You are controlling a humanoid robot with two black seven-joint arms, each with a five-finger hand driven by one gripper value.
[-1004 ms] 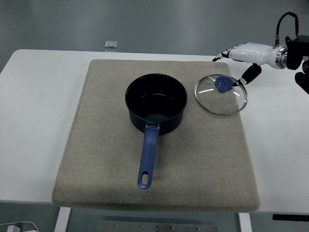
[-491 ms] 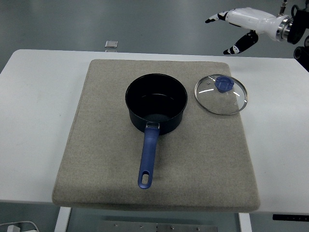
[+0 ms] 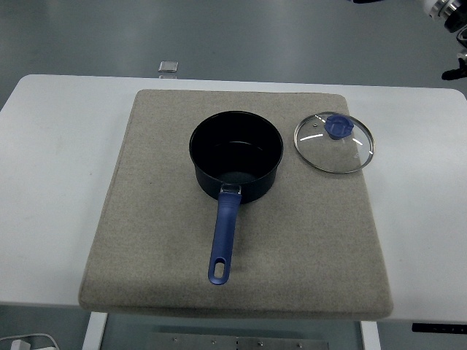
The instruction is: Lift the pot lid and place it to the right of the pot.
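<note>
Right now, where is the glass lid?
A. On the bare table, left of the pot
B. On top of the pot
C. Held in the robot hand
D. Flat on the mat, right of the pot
D. The glass lid lies flat on the mat, to the right of the open pot, with nothing holding it.

the right hand has lifted away, almost out of view.

1. Far up and right of the lid [image 3: 333,143], only a small part of the right arm [image 3: 460,25] showed, cut by the frame corner.
2. Its casing was black, with a separate dark piece jutting out lower down.
3. A rounded wrist ring [image 3: 445,6] above it was white and silver.
4. Straight above the lid, the right hand [image 3: 367,1] was only a thin white sliver.
</note>
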